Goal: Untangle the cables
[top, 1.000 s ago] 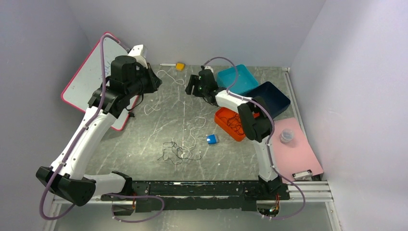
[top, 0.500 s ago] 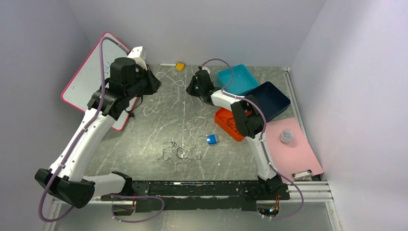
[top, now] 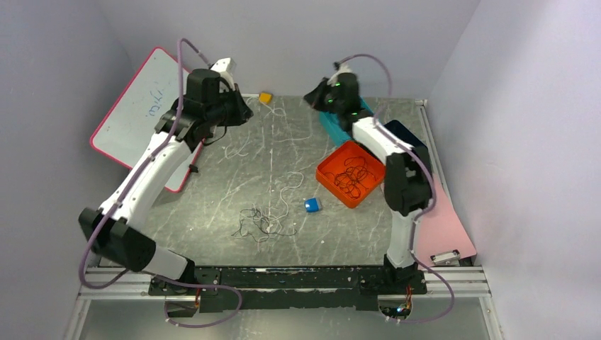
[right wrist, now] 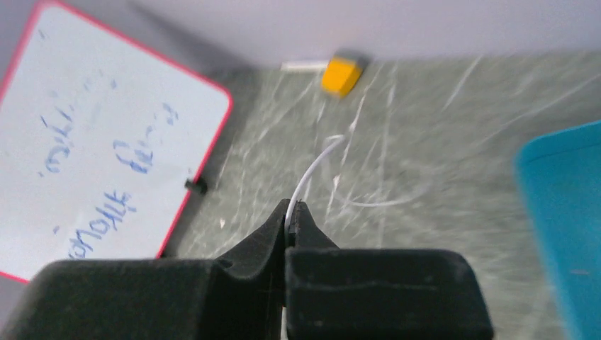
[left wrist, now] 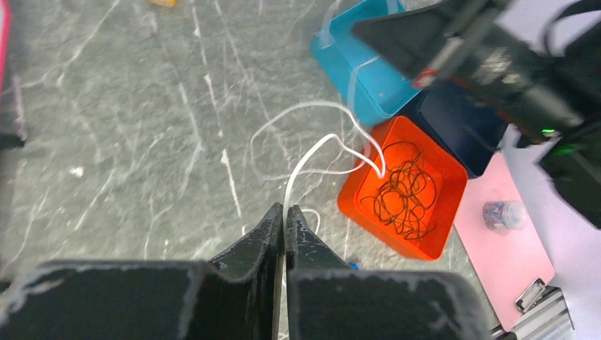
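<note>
Two-point pinching of white cable (left wrist: 312, 152) beyond the orange tray (left wrist: 352, 200).
Clamping it in left gripper (left wrist: 284, 212) and right gripper (right wrist: 290, 209), fingers closed tight on the strand.

Soft even light, faint shadows. Top view sharp; right wrist view motion-blurred, its fingers (right wrist: 244, 248) fairly crisp.

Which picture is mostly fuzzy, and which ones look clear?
Right wrist view: fuzzy beyond the fingers, the whiteboard writing and yellow block smeared, the white cable soft. Left wrist view: mostly clear, the orange tray crisp, only the right arm at top right blurry. Top external view: clear, with soft even light.
</note>
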You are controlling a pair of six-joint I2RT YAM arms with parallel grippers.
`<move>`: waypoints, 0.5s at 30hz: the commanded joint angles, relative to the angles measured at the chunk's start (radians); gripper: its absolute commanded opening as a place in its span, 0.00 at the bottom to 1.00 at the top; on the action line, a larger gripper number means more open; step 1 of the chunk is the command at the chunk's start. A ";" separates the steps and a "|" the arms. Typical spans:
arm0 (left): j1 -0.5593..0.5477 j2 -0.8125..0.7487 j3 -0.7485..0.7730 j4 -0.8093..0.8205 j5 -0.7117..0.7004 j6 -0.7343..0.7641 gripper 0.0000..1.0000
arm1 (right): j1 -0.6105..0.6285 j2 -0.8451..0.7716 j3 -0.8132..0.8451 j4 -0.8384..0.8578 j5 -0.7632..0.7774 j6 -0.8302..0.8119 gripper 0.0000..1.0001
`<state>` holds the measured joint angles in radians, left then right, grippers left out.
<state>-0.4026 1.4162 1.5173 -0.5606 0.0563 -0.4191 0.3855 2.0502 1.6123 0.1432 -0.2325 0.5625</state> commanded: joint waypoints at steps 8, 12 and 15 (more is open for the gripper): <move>-0.045 0.225 0.247 0.181 0.176 0.021 0.07 | -0.236 -0.084 0.016 -0.234 0.079 -0.180 0.00; -0.092 0.308 0.314 0.159 0.178 0.042 0.07 | -0.243 0.030 0.150 -0.384 0.173 -0.266 0.00; -0.109 0.332 0.308 0.163 0.171 0.077 0.07 | -0.243 0.112 0.242 -0.466 0.201 -0.305 0.00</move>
<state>-0.4843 1.7157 1.8019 -0.4191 0.1947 -0.3901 0.1398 2.0754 1.7588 -0.1478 -0.1081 0.3542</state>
